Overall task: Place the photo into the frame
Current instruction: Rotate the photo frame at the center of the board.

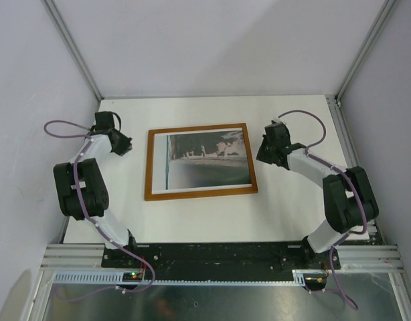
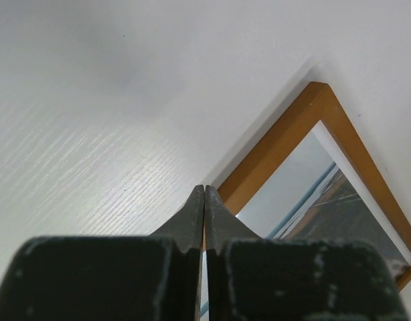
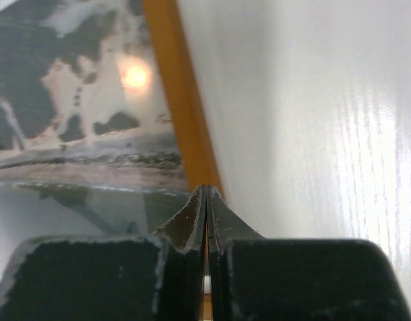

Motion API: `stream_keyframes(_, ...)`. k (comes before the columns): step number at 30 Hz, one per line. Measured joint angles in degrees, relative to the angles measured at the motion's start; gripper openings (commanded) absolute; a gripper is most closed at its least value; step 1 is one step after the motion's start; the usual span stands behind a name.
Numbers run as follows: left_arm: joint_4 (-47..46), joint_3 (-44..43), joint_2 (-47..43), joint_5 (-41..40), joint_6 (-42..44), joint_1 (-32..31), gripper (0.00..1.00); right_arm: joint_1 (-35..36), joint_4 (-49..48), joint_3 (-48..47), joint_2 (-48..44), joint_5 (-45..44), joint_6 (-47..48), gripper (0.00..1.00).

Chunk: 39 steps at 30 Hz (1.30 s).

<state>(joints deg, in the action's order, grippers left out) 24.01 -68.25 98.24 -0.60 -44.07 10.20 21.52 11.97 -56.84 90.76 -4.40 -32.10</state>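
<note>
The frame (image 1: 200, 194) lies flat in the middle of the white bench (image 1: 192, 224), orange-brown rails up. And the photo (image 1: 209, 160) sits inside those rails, dark water and pale mottled land both showing. The left fingers (image 2: 191, 217) are pressed tight together with nothing between them, just beside the frame's far left corner. Over on the other side, the right fingers (image 3: 191, 217) are clenched and empty too, just beside the right rail.
</note>
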Motion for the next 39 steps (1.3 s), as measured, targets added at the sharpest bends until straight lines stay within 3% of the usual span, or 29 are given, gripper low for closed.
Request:
stream_keyframes(9,-2.9,0.9,2.5,-0.3,-2.0,0.1,0.00,-2.6,-0.2,0.2,7.2,0.5,0.0,0.00)
stream_keyframes(39,-6.6,1.0,10.4,-0.5,-2.4,-1.8,0.00,1.0,-3.6,4.3,7.1,0.6,0.0,0.00)
